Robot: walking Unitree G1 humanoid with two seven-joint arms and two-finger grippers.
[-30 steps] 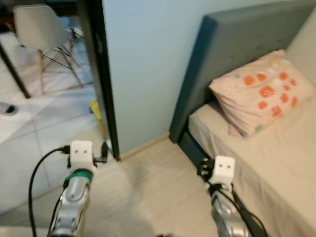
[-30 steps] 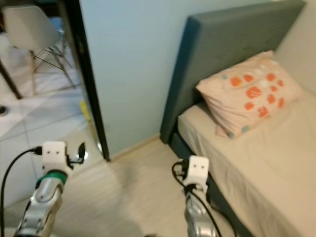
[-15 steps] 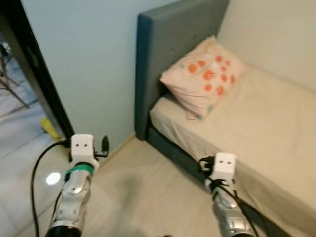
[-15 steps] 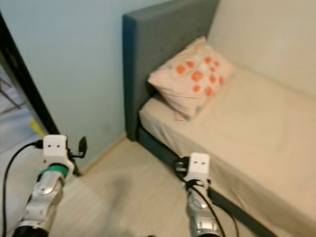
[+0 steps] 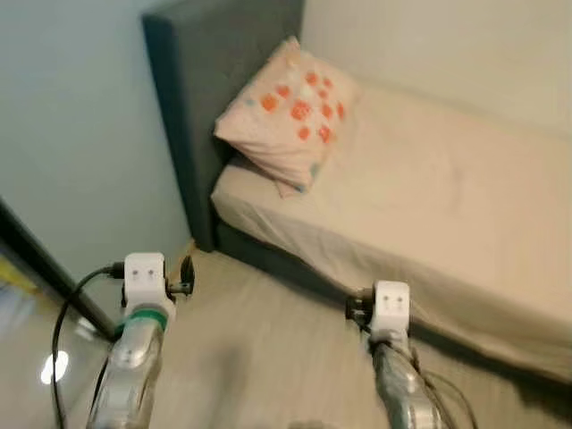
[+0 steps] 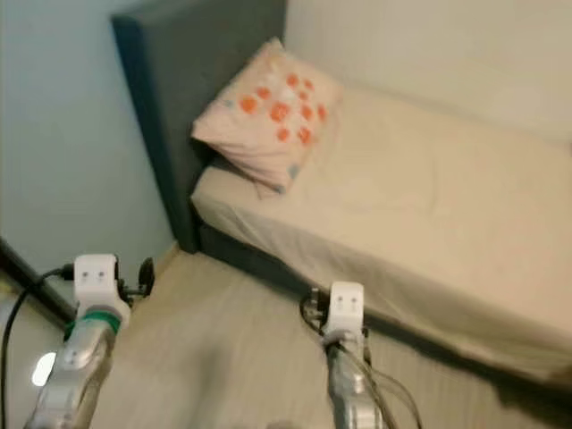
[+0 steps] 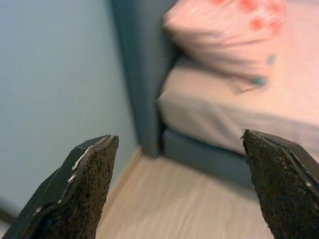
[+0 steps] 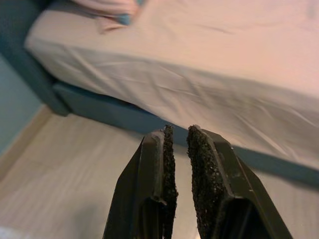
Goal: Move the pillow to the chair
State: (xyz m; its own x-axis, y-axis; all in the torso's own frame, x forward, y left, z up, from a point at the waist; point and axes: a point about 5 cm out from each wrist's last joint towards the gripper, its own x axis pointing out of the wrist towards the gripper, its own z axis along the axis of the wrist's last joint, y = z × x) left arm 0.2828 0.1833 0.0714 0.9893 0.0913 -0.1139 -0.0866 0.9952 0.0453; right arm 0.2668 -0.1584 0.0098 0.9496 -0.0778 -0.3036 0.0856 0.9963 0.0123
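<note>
A pale pink pillow (image 5: 284,111) with orange spots leans against the dark grey headboard (image 5: 201,80) at the head of the bed (image 5: 447,206). Both my arms are held low over the wooden floor, short of the bed's side. In the left wrist view my left gripper (image 7: 179,179) is open, its two fingers wide apart, with the pillow (image 7: 229,35) blurred ahead of it. In the right wrist view my right gripper (image 8: 178,172) is shut with nothing between its fingers, pointing at the bed's edge.
The bed has a beige sheet and a dark base (image 5: 268,255) along the floor. A pale blue wall (image 5: 71,134) stands left of the headboard, with a dark door frame (image 5: 36,259) at the lower left. Light wooden floor (image 5: 259,357) lies between me and the bed.
The camera has swung to the right: the white chair has left the picture, the doorway only partly, and the bed and pillow now sit further left. Both arms have moved a little.
</note>
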